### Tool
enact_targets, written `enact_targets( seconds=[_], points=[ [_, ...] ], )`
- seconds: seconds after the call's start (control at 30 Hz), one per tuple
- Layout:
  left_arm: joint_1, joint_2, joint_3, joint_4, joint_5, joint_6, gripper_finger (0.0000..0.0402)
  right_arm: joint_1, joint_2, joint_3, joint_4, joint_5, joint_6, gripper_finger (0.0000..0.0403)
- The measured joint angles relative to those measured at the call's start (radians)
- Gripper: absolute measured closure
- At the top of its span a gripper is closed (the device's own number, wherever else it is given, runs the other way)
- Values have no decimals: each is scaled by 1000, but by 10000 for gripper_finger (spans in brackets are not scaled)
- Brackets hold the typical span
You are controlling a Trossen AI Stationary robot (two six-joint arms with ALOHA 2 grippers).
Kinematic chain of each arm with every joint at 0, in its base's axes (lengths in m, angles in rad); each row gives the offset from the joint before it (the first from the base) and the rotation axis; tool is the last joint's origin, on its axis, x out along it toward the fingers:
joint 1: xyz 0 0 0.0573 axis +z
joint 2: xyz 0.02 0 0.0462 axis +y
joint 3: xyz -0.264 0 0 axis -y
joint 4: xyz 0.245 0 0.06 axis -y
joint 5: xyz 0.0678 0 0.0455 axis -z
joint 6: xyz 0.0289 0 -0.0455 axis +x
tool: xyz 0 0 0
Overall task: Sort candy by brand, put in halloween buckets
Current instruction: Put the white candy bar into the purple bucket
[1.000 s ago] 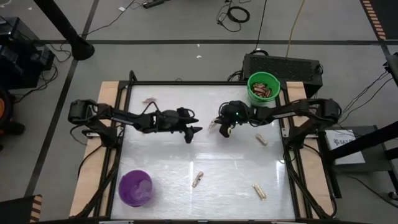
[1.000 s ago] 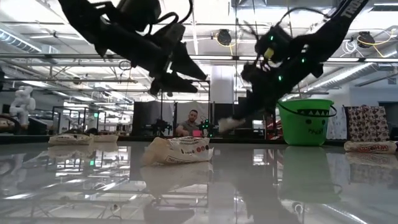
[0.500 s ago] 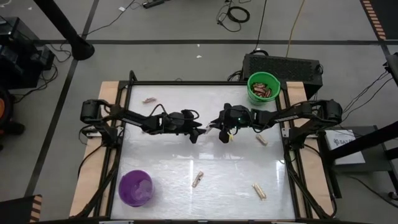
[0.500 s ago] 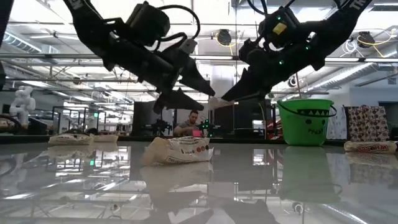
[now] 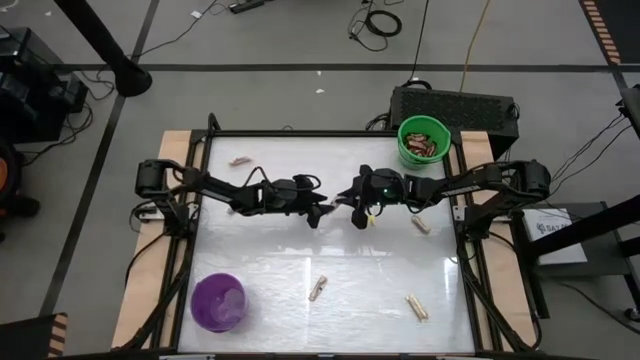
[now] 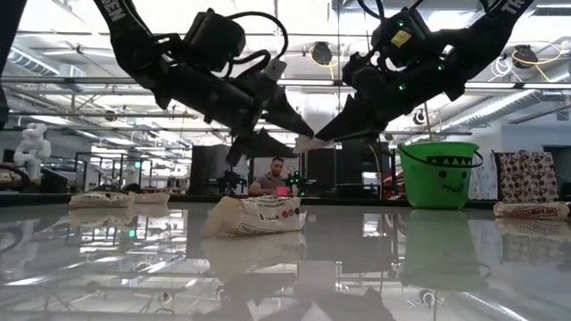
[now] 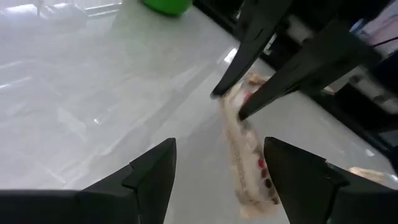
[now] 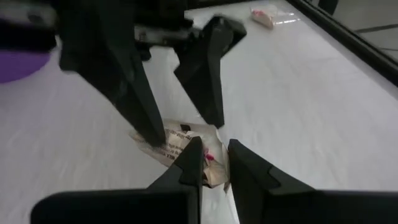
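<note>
At the table's near left we see the purple bucket (image 5: 218, 302) standing on its own. A pale candy (image 5: 239, 160) lies at the far left edge. Above the middle, the left gripper (image 5: 318, 212) hangs with its fingers (image 7: 149, 174) spread wide, holding nothing, its tips on either side of a pale bar (image 8: 180, 142). That bar is pinched at one end by the right gripper (image 5: 352, 205), whose fingers (image 8: 193, 163) are clenched on the wrapper, lifting it off the surface. In the low view the two grippers meet tip to tip around the bar. Nearer us, one tan candy (image 5: 318, 288) lies on the table below them, another (image 5: 416, 307) farther right, and a third (image 5: 421, 224) beside the right arm. The green bucket (image 5: 424, 140) sits at the far right corner with wrapped bars (image 5: 427, 146) inside.
</note>
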Motion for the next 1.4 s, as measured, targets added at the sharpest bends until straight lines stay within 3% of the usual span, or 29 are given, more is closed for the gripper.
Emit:
enact_targets(
  seconds=[0.57,0.73,1.17,1.4],
  points=[
    [0,26,3,34,4,42,151,0,0,0,32,0,0,357],
    [0,26,5,42,58,84,158,0,0,0,39,1,-42,357],
    [0,26,5,42,72,89,316,0,0,0,39,1,-70,357],
    [0,26,6,41,73,90,345,0,-6,0,36,2,-103,357]
  ],
)
